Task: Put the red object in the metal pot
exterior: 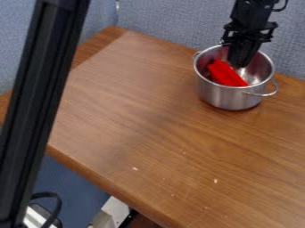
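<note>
1. The gripper [242,57] reaches down into the pot [234,92] at the table's [131,116] far right; its jaws are drawn narrow, and whether they pinch the red bar [223,72] I cannot tell.
2. Judged from this, the bar lies inside already; any lift should go straight up, clear of the rim.
3. The bar is bright red, elongated and smooth, leaning against the pot's inner wall.
</note>
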